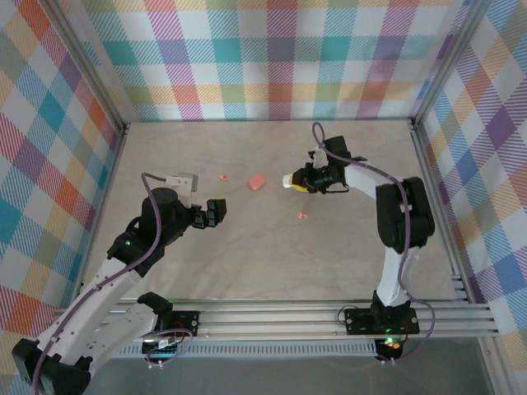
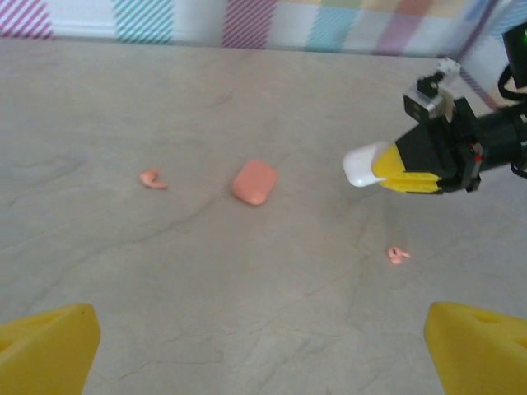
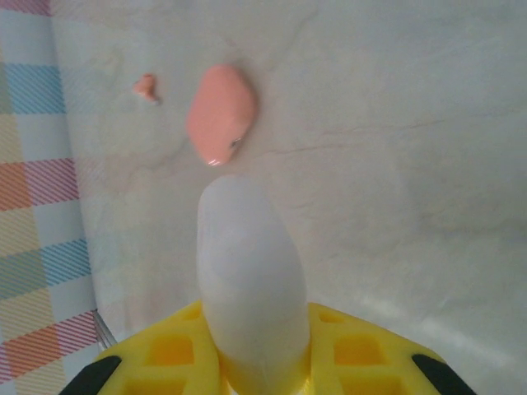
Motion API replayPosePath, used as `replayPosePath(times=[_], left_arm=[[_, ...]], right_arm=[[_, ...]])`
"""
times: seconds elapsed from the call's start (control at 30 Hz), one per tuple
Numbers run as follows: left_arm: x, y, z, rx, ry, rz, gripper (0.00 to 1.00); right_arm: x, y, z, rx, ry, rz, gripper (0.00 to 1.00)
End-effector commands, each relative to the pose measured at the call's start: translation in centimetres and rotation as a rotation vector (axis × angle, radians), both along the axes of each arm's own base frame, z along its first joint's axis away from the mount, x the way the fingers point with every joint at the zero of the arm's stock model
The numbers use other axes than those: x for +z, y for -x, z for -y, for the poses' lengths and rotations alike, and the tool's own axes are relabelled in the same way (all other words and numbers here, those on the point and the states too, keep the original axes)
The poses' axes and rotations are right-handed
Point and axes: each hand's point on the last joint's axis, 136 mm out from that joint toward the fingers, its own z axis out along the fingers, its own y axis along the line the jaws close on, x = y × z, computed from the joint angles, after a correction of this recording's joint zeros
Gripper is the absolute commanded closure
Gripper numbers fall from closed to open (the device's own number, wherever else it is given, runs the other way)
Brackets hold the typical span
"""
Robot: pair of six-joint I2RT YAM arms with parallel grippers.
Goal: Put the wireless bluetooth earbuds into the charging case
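Gripping white case (image 3: 251,263) in right pincer (image 3: 255,346), apparently clear of table (image 1: 247,263). Just ahead of tips: pink case (image 3: 221,115); past it, pink earbud (image 3: 146,85). Second pink earbud (image 1: 303,216) back toward arm base, loose. No insertion yet, by look. Spread wide and empty, well apart: left pincer (image 1: 216,211). Reaching toward centre with both arms.

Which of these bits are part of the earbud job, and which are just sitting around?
Job: pink charging case, far pink earbud, near pink earbud, white charging case in the right gripper.
Just around: plaid walls, aluminium rails.
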Motion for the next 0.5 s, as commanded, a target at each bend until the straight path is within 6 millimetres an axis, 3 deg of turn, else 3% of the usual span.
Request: replayPosePath(times=[0.0,0.17,0.47], left_arm=[[-0.8,-0.8,-0.5,0.046,0.003,-0.045,0.00],[-1.7,-1.3,0.5,-0.027,-0.041,-0.079,0.00],[-4.2,-2.9,1.5,-0.054,-0.043,-0.141,0.00]], right_arm=[[-0.8,-1.3,0.5,0.010,-0.020,-0.027,1.00],[-3.2,-2.4,1.0,0.035,0.026,-0.111,1.00],[-5.2,-3.5,1.6,0.031,0.062,-0.170,0.99]])
